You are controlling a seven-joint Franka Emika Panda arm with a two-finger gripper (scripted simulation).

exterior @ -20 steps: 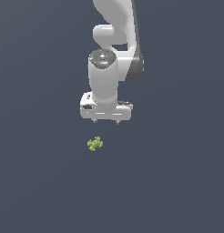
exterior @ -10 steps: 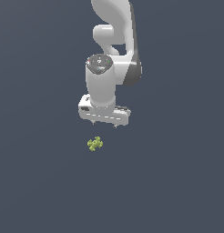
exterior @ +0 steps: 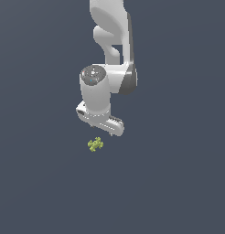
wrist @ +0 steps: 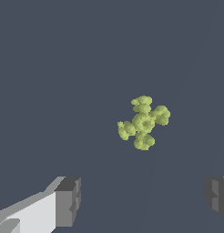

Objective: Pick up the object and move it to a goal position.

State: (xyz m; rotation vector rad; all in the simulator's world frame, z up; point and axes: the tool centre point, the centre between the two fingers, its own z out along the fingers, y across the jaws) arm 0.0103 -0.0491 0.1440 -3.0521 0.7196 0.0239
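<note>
A white robot arm reaches down from the top of the exterior view over a plain, dark blue-grey floor (exterior: 178, 183). The floor fills both views with no edge, wall or corner in sight, so wide bare room lies on every side of the arm.

The gripper (exterior: 106, 130) hangs well above the floor. In the wrist view its two dark grey fingertips (wrist: 68, 200) stand wide apart with nothing between them, so the claw is open and holds nothing.

The object (exterior: 95, 144) is a tiny yellow-green knobbly lump, far smaller than the gripper. It lies on the floor near the gripper, toward the exterior view's left, and does not touch it. In the wrist view the object (wrist: 143, 123) shows four bumpy lobes in a rough cross, lying ahead of the fingertips and about midway between them.
</note>
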